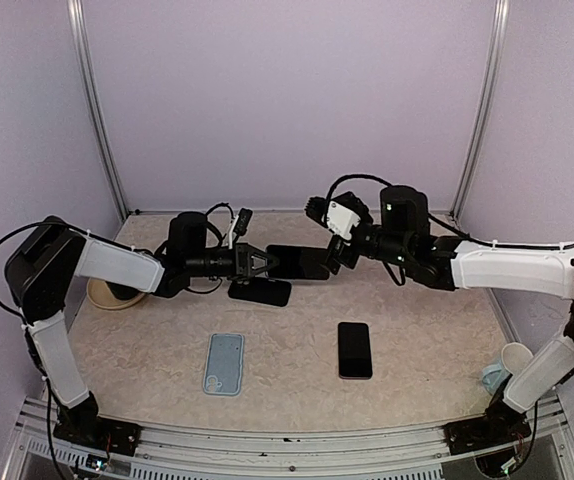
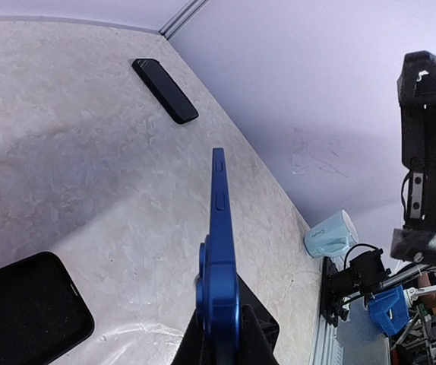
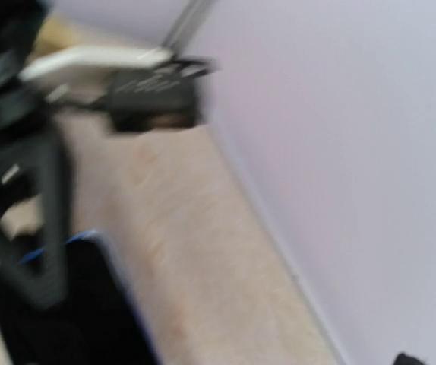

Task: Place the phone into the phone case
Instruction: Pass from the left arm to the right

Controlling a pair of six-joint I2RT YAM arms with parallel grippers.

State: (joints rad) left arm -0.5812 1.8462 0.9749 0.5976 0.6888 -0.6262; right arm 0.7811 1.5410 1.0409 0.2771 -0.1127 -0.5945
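Phone [image 2: 219, 228] hangs clear of the table [image 1: 417, 330], pinched tight by our left gripper [image 1: 270, 263], and our right gripper [image 1: 337, 257], jaws wide and empty, has just let it go and is moving away.

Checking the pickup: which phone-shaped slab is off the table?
The blue-edged phone, held mid-air in the left arm's fingers; the black slab under it, the black phone and the light-blue case lie flat on the table.
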